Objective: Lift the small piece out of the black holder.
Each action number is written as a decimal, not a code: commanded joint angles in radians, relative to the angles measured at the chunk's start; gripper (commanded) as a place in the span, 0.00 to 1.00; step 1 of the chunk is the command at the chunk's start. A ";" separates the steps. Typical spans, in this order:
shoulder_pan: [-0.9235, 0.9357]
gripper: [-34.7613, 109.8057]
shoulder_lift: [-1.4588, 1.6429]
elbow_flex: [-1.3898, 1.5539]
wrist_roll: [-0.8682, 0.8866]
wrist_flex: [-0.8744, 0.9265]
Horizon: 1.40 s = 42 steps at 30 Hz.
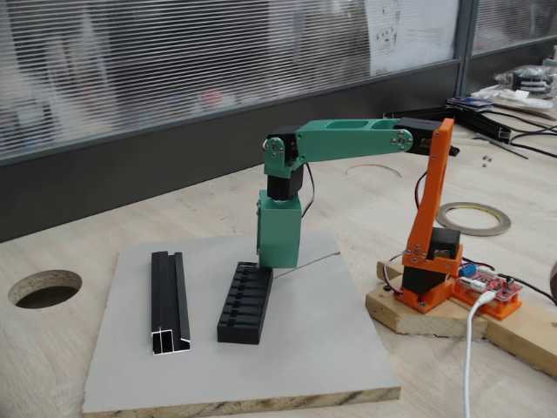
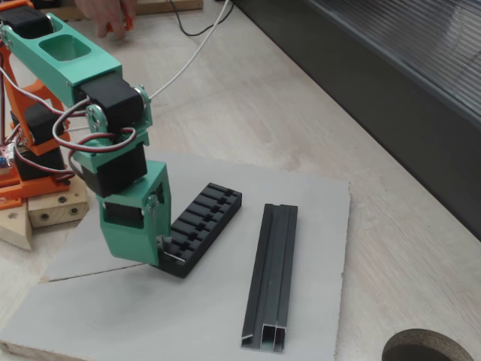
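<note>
The black holder is a short slotted block lying on the grey board. My green gripper points straight down onto one end of it, the end farthest from the camera in one fixed view and nearest in the other. Its green body hides the fingertips, so I cannot tell how the jaws stand. A thin pale grey sliver, possibly the small piece, shows at that end of the holder right beside the gripper's tip. Whether it is gripped is unclear.
A longer black channel rail lies on the board at an angle to the holder. The arm's orange base stands on a wooden block off the board. The table has a round hole. A tape roll lies behind, and a person's hand shows at the top edge.
</note>
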 commanded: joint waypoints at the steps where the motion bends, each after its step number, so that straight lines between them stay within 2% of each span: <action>1: -0.005 0.46 0.018 -0.006 0.083 0.002; 42: -0.005 0.46 0.018 -0.012 0.103 -0.002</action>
